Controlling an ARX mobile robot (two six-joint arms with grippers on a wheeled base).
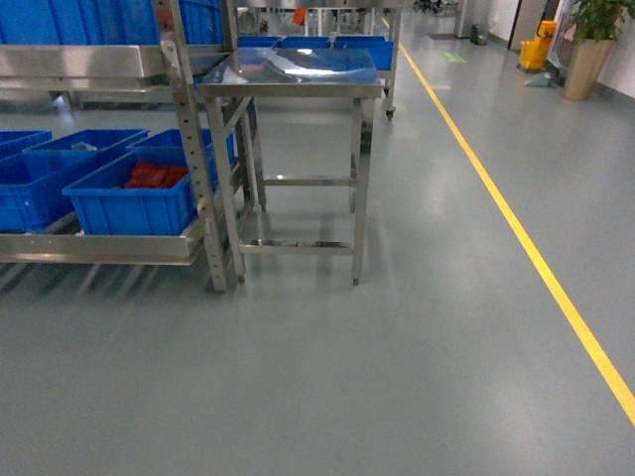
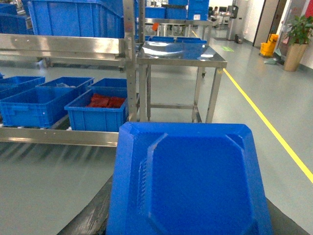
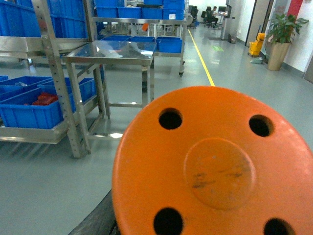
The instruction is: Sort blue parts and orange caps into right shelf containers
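Ahead of you in the head view, a steel tabletop (image 1: 298,71) on thin legs stands on the grey floor (image 1: 397,377), touching the upright of a steel shelf (image 1: 189,149) on the left. On the shelf's low tier you see blue crates (image 1: 134,203); the nearest one holds red pieces (image 1: 154,177), and the crate behind it, farther left, holds something pale you cannot make out. More blue crates sit on the upper tier and on a rack beyond the tabletop. A yellow line (image 1: 526,248) runs along the floor on the right, and a potted plant (image 1: 593,45) stands at the far right. Neither arm shows in this view.

From the left wrist, a blue part (image 2: 195,181) fills the lower middle of your picture, a flat moulded piece with clipped corners, close under the camera. The jaws stand partly open, most likely gripping the part. Beyond the part you see the same shelf, crates with red pieces (image 2: 105,101) and tabletop.

From the right wrist, an orange cap (image 3: 215,171) fills the lower right, round, with a raised scuffed disc in the middle and dark holes around it. The jaws are partly open here too, most likely gripping the cap. Behind the cap, the tabletop and shelf stand to the left, well apart from it.
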